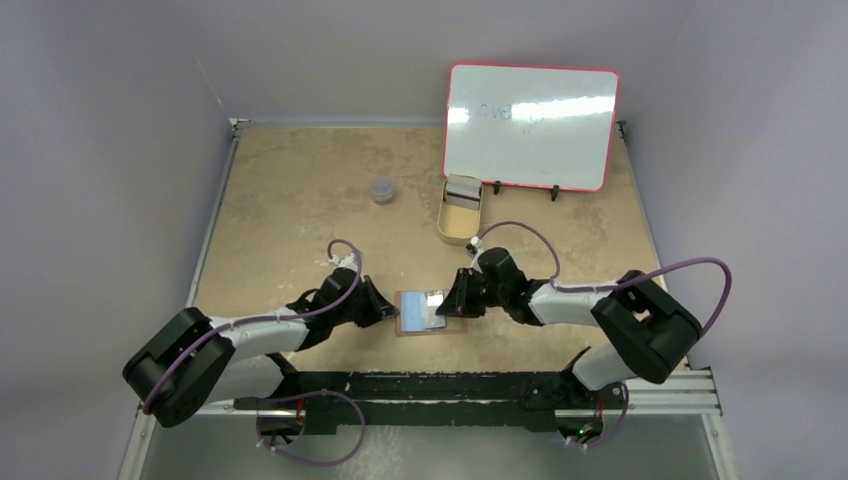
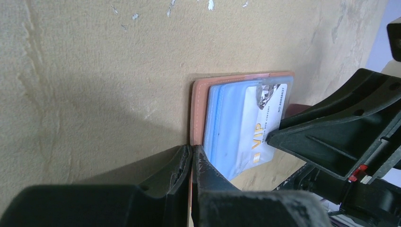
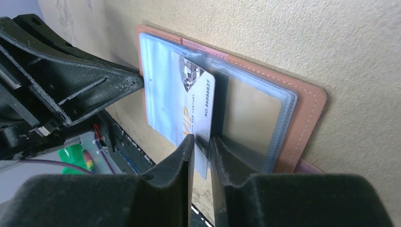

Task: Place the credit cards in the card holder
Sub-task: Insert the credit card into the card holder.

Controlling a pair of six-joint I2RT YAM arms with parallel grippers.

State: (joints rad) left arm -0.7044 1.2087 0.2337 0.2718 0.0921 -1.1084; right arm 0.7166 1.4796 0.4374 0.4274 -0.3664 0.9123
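Observation:
The card holder, a reddish-brown wallet with clear inner sleeves, lies open on the table between my two grippers. My left gripper is shut on its left edge, the fingertips pinching the leather rim. My right gripper is opening around a pale blue-white credit card marked VIP, which lies partly inside a clear sleeve of the holder. The same card shows in the left wrist view, with the right gripper's finger at its edge. The left gripper's fingers show at the holder's far side.
A tan oval tin holding more cards stands behind the holder. A red-framed whiteboard stands at the back right. A small grey round pot sits at the back left. The table's front rail runs below the holder.

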